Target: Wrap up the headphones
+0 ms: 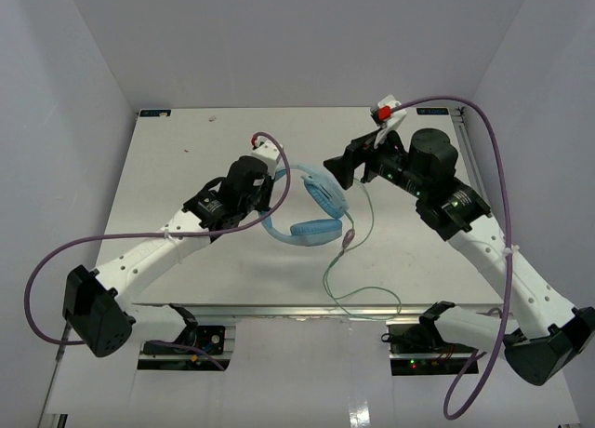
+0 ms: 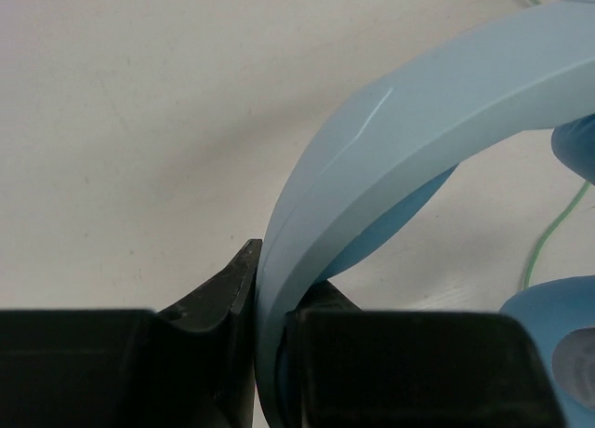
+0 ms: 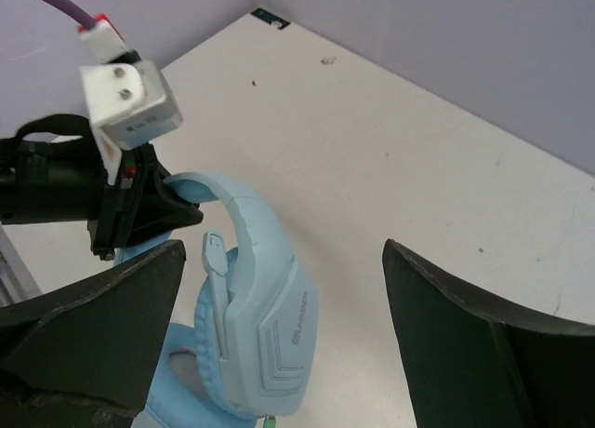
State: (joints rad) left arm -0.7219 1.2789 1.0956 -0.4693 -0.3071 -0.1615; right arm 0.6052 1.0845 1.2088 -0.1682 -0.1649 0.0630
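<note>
The light blue headphones (image 1: 311, 209) are held up above mid-table, both earcups hanging in the air. My left gripper (image 1: 271, 195) is shut on the curved headband (image 2: 418, 130), which runs between its two black fingers (image 2: 209, 298). In the right wrist view the same grip shows on the headband's far end, and one earcup (image 3: 270, 335) hangs just below my right gripper (image 3: 284, 251). The right gripper (image 1: 339, 172) stands open beside that earcup, with nothing between its fingers. The thin pale-green cord (image 1: 358, 260) trails loose toward the table's near edge, and a stretch of cord (image 2: 553, 228) shows beside the headband.
Thick purple robot cables (image 1: 483, 130) loop over the right arm and off the left arm's base. The table's near edge (image 1: 279, 307) lies just past the cord's loop. Walls close in the table at the back and sides.
</note>
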